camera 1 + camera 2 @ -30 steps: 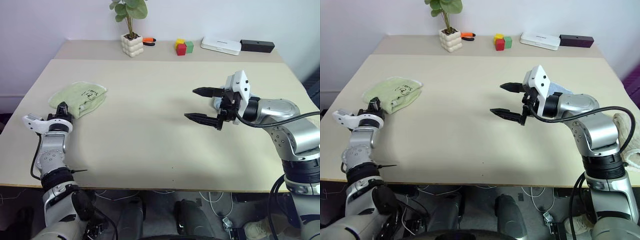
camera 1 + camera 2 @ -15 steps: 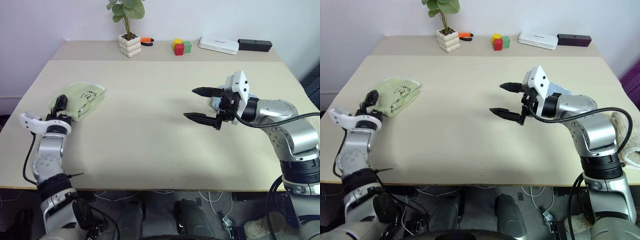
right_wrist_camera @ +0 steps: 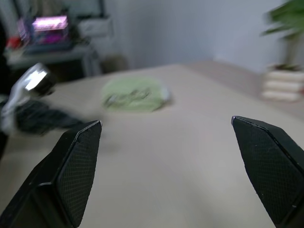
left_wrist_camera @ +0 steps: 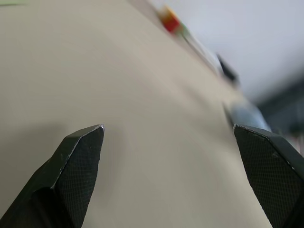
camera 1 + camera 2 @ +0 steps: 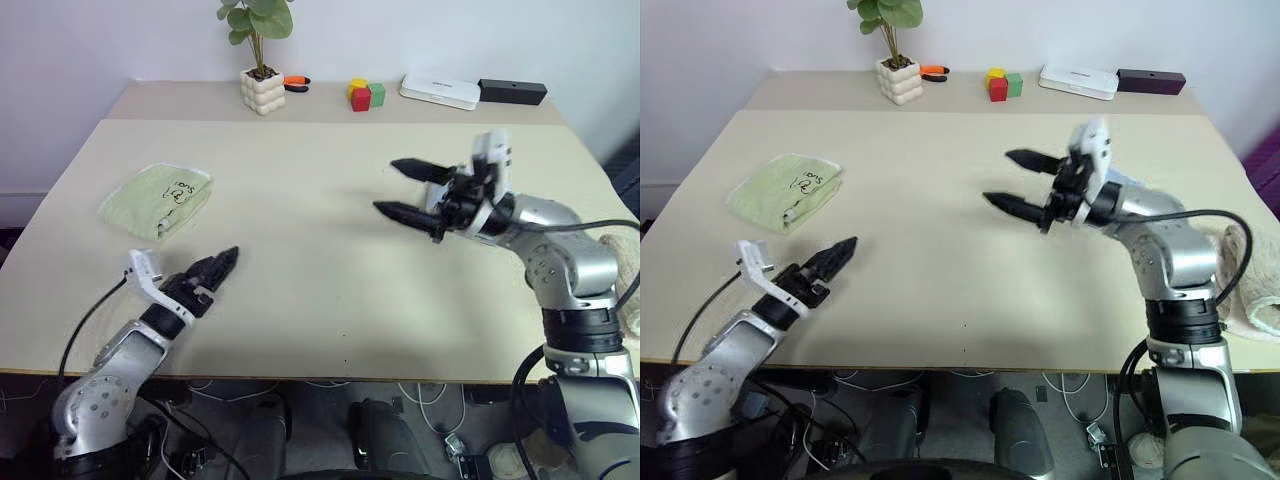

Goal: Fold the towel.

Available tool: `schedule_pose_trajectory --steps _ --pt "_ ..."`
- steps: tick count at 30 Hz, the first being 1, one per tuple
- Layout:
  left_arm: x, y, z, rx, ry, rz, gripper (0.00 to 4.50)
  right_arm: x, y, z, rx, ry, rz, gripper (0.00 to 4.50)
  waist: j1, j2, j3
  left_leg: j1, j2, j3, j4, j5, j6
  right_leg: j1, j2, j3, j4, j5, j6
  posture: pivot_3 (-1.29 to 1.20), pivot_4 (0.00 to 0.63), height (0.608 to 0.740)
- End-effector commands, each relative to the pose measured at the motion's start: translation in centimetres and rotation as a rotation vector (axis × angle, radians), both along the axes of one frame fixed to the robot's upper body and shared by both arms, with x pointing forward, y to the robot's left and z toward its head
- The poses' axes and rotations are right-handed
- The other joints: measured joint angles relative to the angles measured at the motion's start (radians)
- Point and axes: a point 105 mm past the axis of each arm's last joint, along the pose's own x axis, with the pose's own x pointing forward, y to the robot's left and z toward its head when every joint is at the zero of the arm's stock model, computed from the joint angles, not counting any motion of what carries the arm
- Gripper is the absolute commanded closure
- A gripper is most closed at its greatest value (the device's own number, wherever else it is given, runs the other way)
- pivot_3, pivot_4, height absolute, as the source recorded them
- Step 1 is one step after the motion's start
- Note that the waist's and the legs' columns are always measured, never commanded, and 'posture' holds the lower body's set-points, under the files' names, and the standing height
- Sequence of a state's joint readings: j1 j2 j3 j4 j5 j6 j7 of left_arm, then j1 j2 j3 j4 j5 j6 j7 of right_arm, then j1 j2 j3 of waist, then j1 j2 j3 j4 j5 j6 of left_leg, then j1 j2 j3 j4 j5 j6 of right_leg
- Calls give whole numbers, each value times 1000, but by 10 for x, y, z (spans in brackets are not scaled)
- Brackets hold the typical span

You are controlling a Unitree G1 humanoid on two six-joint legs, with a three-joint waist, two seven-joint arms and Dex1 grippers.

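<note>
Light green towel (image 5: 155, 200) folded small, lying flat at the left side of the frame, on the desk (image 5: 300, 260). Black writing on top of it. Nothing touching it.

Left gripper (image 5: 222, 262) low in the lower left of the frame, just below the towel and a little to its right, apart from it. Pointing to the right, close over the desk top. Jaws wide open in the left wrist view, with bare desk between the two black fingers (image 4: 78, 161). Nothing held.

Right gripper (image 5: 403, 192) up in the right half of the frame, above the desk, pointing left. Jaws spread wide, nothing between them. Well apart from the towel. Towel (image 3: 135, 95) small and far off in the right wrist view, between the two black tips.

Along the top edge of the frame: a potted plant (image 5: 262, 60), an orange tool (image 5: 297, 82), coloured blocks (image 5: 366, 95), a white box (image 5: 441, 91) and a black box (image 5: 512, 92).
</note>
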State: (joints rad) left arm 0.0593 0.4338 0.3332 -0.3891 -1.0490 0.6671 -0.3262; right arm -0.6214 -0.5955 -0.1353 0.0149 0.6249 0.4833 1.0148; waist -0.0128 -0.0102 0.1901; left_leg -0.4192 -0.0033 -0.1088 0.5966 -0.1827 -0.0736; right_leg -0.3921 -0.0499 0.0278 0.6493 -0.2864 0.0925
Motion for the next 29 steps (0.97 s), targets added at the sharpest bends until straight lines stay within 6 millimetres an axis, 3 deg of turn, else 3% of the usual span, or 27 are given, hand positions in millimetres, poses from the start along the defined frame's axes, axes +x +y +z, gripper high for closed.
schedule_pose_trajectory --steps 1,5,8,11,15,21,23,29 --pt "14 6 33 165 -180 -56 30 7 -6 -1 22 -5 -51 0 2 0 0 0 0 0 0 0 0 0 0 0 0 -1 -2 0 150 740" --pt "30 17 58 363 -335 -103 30 12 -20 -18 11 8 -127 0 0 0 0 -1 0 1 0 0 0 0 0 0 -2 -1 -2 0 150 740" --pt "30 23 54 538 -381 -203 30 9 -30 -38 -46 29 -156 0 -5 0 0 -1 -1 4 -3 -1 1 -2 -2 2 -2 0 -1 0 150 740" --pt "30 34 55 511 -387 -268 30 5 -36 -53 -103 29 -181 0 -5 1 1 -1 0 4 -5 -1 1 -4 -1 2 -1 1 2 0 150 740" --pt "40 39 69 521 -447 -252 30 2 -47 -51 -143 7 -193 0 -5 1 1 -1 2 4 -4 -1 1 -5 1 2 1 1 2 0 150 740" --pt "58 18 80 540 -459 -248 30 1 -111 -40 -214 6 -278 0 2 1 1 -1 0 4 -1 -1 1 -2 -1 2 -1 1 3 0 150 740" --pt "58 13 83 523 -464 -271 30 3 -113 -37 -228 -2 -280 0 -2 1 1 -1 0 4 -1 -1 1 -2 -1 2 -1 2 4 0 150 740" --pt "51 8 65 518 -412 -287 30 6 -100 -36 -242 7 -247 0 -29 1 1 1 1 3 -4 -1 1 -2 1 2 3 2 4 0 150 740"
